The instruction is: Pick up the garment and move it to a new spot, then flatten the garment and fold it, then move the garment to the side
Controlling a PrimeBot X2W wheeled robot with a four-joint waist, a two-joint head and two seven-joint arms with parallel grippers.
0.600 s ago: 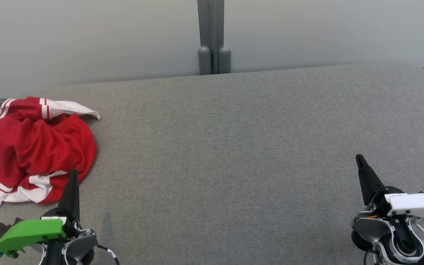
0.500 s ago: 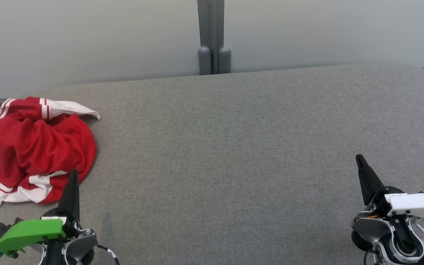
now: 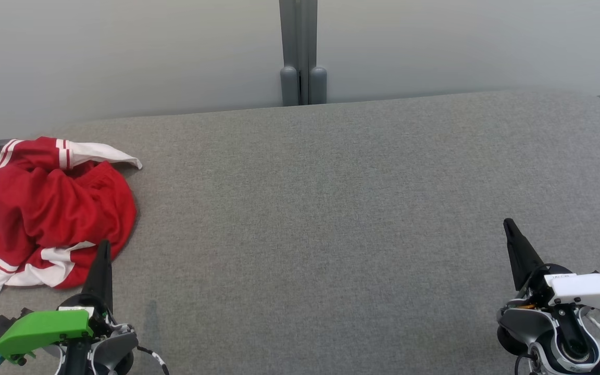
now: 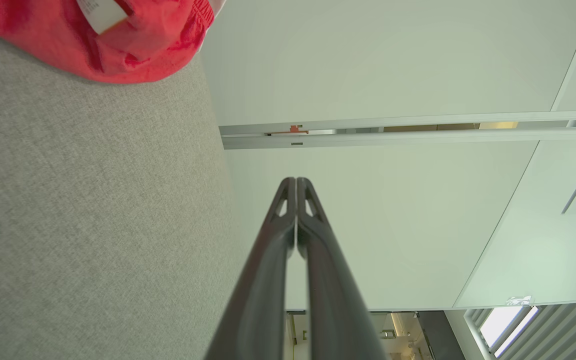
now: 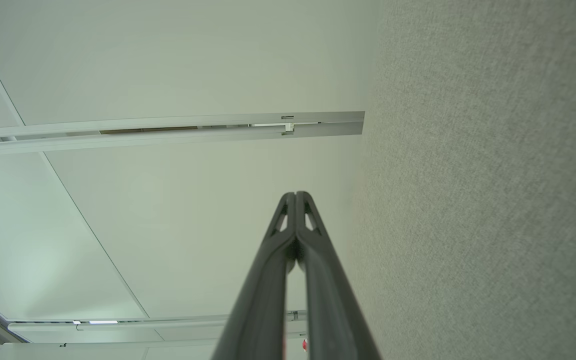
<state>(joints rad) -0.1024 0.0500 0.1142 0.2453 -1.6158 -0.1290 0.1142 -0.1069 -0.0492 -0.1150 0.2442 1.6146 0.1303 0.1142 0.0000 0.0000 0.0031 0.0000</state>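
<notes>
The garment [image 3: 45, 213] lies bunched at the nine o'clock edge of the grey worktop [image 3: 331, 208], and it sits at about eleven o'clock from my left tool [image 3: 103, 247]. In the head view that tool's tip falls right at the heap's near hem; I cannot tell whether it touches. In the left wrist view the left tool [image 4: 296, 181] has its two fingers pressed together with nothing between them, and the garment [image 4: 133, 45] sits off to ten o'clock, apart from the tip. My right tool [image 3: 508, 225] is far over at four o'clock, well apart from the cloth, and the right wrist view shows it [image 5: 295, 195] pressed together and empty too. So the left arm is plainly the nearer one for the pickup, I judge.

The heap's long axis runs roughly from seven to one o'clock. It is red with white striped bands, crumpled, one white flap poking out toward one o'clock, and a white label [image 4: 100, 12] showing among the folds.
</notes>
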